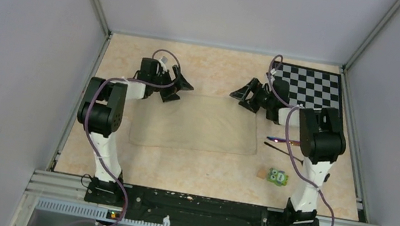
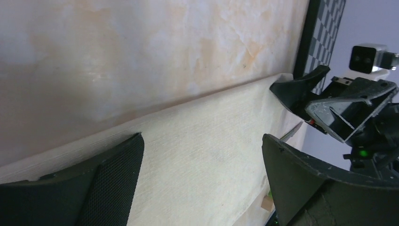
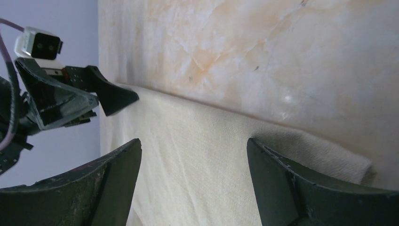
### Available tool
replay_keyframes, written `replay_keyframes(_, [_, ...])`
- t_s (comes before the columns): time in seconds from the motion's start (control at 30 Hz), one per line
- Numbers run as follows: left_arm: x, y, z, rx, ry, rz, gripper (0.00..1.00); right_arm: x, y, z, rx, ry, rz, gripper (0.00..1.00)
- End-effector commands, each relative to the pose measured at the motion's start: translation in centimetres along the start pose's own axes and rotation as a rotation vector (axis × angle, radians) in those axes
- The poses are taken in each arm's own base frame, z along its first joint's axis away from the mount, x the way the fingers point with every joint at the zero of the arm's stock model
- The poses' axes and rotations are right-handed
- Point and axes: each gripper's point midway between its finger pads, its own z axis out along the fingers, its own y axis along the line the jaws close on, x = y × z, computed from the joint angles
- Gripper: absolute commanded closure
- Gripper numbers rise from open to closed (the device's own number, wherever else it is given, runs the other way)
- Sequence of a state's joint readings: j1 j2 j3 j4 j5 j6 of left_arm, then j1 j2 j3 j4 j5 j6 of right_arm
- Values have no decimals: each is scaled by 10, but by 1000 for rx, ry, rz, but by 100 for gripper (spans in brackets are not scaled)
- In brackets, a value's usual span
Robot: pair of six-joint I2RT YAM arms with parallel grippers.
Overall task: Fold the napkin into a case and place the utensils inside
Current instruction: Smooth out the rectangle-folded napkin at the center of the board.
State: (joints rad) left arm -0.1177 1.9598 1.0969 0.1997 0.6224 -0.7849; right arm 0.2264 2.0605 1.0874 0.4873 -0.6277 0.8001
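While the napkin lies flat mid-table, folding looks barely begun. The left gripper at its 11 o'clock corner and the right gripper at 1 o'clock gape wide, holding nothing. Next, both 2 must pinch that far edge. The utensils lie at 3 o'clock.

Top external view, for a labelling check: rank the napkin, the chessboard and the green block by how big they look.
Largest to smallest:
1. napkin
2. chessboard, clearly smaller
3. green block, far smallest
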Motion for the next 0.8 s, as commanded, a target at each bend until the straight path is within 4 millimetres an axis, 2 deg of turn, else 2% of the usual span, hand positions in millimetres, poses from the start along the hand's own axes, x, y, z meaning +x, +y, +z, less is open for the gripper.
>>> replay_keyframes(0.0, [-5,-28,-19,-2,11,119,1,-8,60,-11,-64,-60,-178,18])
replay_keyframes(0.07, [2,-49,-18,70,45,124,1,-6,79,-9,-124,-65,-198,17])
replay_keyframes(0.13, [5,-59,-11,98,49,126,1,-1,83,0,-176,-48,-162,17])
replay_keyframes(0.17, [7,-59,-6,89,46,126,1,4,79,7,-190,-28,-133,17])
replay_keyframes(0.3, [10,-38,15,38,27,76,1,14,52,37,-190,47,-37,17])
replay_keyframes(0.37, [6,-19,23,-6,6,56,1,16,34,41,-151,63,-10,17])
replay_keyframes(0.5, [-1,18,26,-109,-11,28,1,1,-4,30,-44,34,7,17])
replay_keyframes(0.6, [-8,32,14,-152,-28,28,1,-12,-21,17,-15,8,18,17])
replay_keyframes(0.67, [-16,27,3,-156,-36,48,1,-21,-19,10,-25,-12,6,17])
replay_keyframes(0.77, [-24,-1,-15,-132,-34,108,1,-31,5,-2,-40,-25,-56,17])
